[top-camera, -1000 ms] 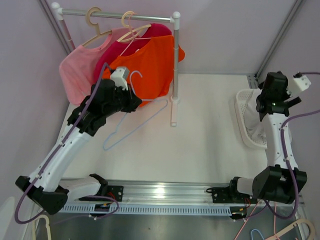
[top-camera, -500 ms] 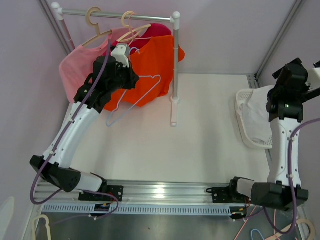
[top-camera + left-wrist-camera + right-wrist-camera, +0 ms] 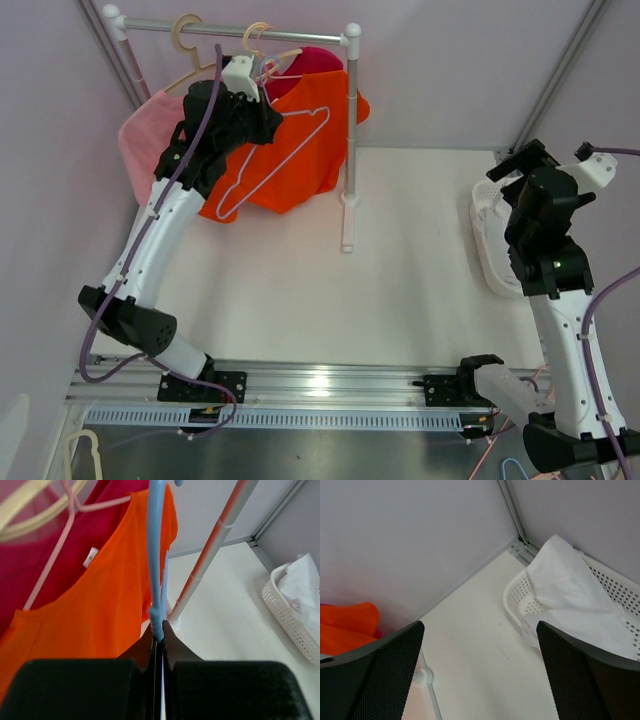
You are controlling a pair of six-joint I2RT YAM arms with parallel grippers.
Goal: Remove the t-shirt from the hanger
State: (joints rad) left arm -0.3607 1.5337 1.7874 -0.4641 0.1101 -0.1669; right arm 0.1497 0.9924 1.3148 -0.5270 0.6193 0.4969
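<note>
Pale lilac walls (image 3: 450, 60) close in a white table (image 3: 420, 260) on three sides (grey metal struts (image 3: 557, 75) run up the back corners), and an aluminium rail (image 3: 330, 381) lines its near edge.

Raising the blue hanger (image 3: 155, 555) off the table's (image 3: 420, 280) far left corner in the clamped left gripper (image 3: 159, 640), up against the orange t-shirt (image 3: 322, 160) by the rail (image 3: 230, 30). Swinging the right gripper (image 3: 480, 670) back over the basket (image 3: 485, 250).

**White links, black joints**

We see the left arm (image 3: 150, 250) and right arm (image 3: 572, 330) built of white links and black joint housings, with purple cables (image 3: 218, 70) trailing alongside. The right gripper (image 3: 479, 625) has black, mesh-textured jaws.
</note>
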